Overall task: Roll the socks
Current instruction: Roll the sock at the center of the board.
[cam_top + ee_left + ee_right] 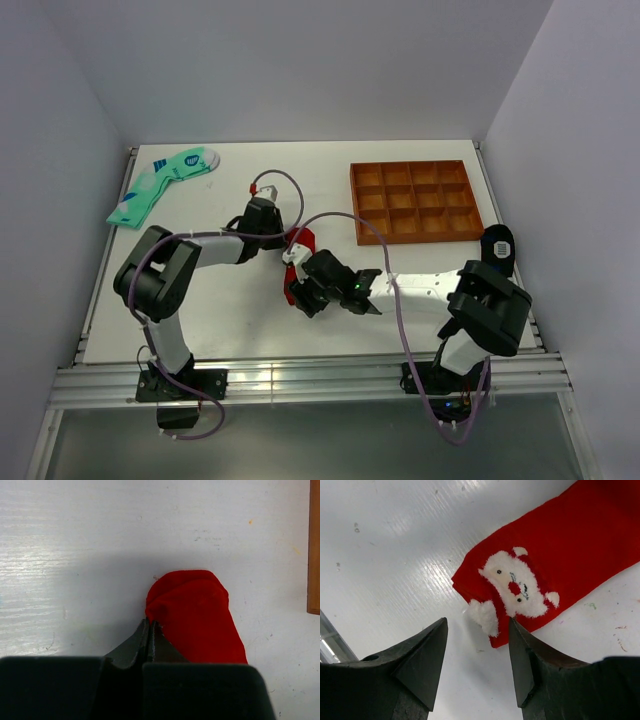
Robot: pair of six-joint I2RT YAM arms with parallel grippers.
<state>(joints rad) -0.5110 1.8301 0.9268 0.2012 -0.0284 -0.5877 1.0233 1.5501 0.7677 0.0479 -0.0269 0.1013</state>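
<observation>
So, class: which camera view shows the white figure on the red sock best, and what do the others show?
The right wrist view: the white figure lies centred and sharp on the red sock. Left wrist shows only plain red fabric; from above, the arms hide most of the sock.

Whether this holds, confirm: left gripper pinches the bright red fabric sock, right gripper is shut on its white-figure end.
Not shut: the right gripper is open over that end, per the right wrist view. The left gripper does pinch the bright red fabric sock.
</observation>
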